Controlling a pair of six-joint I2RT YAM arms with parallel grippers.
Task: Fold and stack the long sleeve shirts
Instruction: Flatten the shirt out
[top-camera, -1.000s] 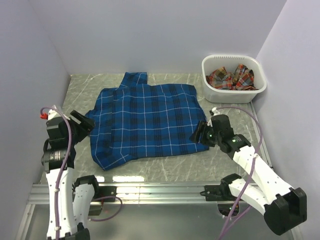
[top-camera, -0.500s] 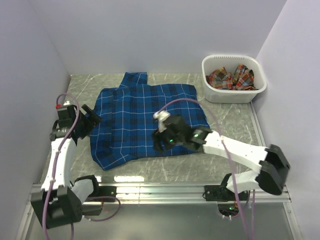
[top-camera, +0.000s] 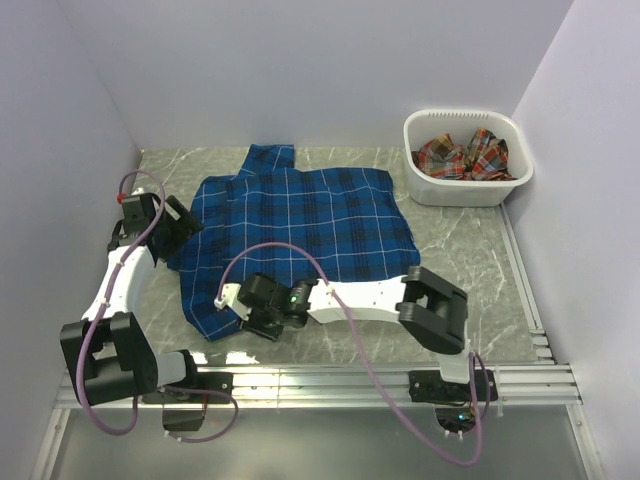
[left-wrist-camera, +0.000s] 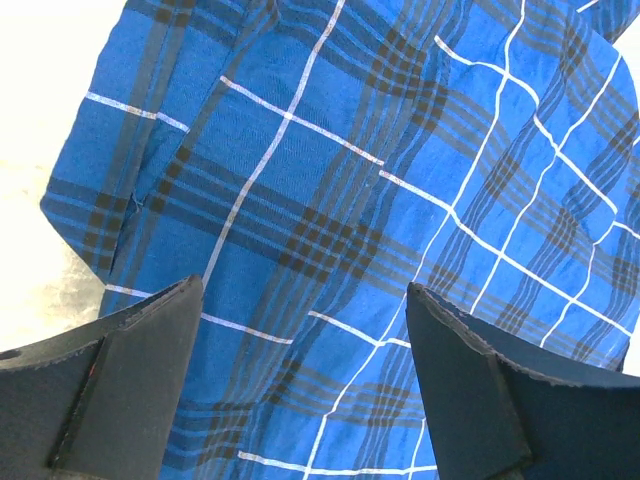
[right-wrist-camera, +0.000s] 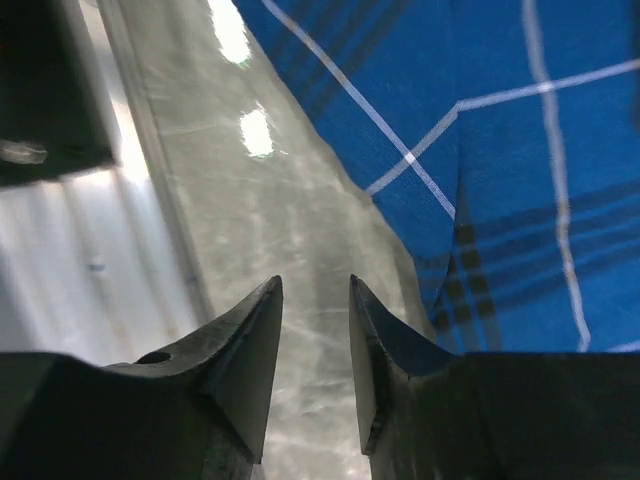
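The blue long sleeve shirt (top-camera: 300, 225) lies spread flat on the marble table, collar toward the back wall. My left gripper (top-camera: 180, 224) hovers over its left sleeve side; in the left wrist view the gripper (left-wrist-camera: 305, 288) is wide open with only blue plaid cloth (left-wrist-camera: 330, 170) below it. My right gripper (top-camera: 243, 312) sits low at the shirt's near-left corner. In the right wrist view the gripper (right-wrist-camera: 313, 282) is open by a narrow gap over bare table, the shirt's hem (right-wrist-camera: 500, 200) just to its right. A red-orange plaid shirt (top-camera: 462, 156) lies crumpled in the basket.
The white plastic basket (top-camera: 505, 185) stands at the back right corner. Grey walls close in the table on three sides. A metal rail (top-camera: 320, 385) runs along the near edge, seen close to the right gripper as the rail (right-wrist-camera: 90, 260).
The right arm has swept left along the shirt's near edge, from its right side to its near-left corner, and its jaws have narrowed. The left gripper shifted back a little and opened wider.
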